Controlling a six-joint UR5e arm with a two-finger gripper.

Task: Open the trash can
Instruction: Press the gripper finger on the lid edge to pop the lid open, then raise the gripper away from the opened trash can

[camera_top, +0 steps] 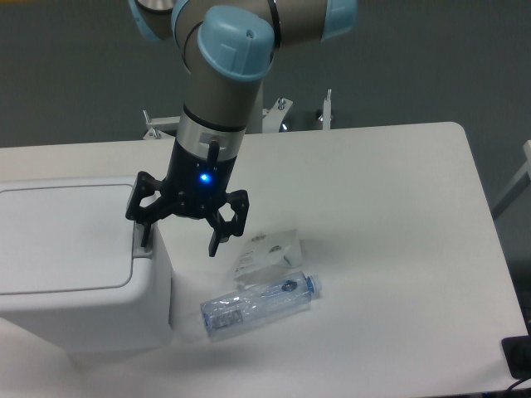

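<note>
The trash can [75, 274] is a big white boxy bin at the table's left, its flat lid [62, 236] lying closed. A grey push tab [143, 242] sits on its right rim. My gripper [180, 247] hangs open at the bin's right edge, pointing down, a blue light glowing on its wrist. Its left finger [146, 235] stands right on or just above the grey tab; contact cannot be told. The right finger [216, 240] hangs in the air over the table beside the bin. Nothing is held.
A crushed clear plastic bottle [259, 305] with a blue cap lies on the white table [382, 215] just right of the bin. A clear plastic packet [267, 250] lies behind it. Metal brackets [282, 112] stick up at the table's far edge.
</note>
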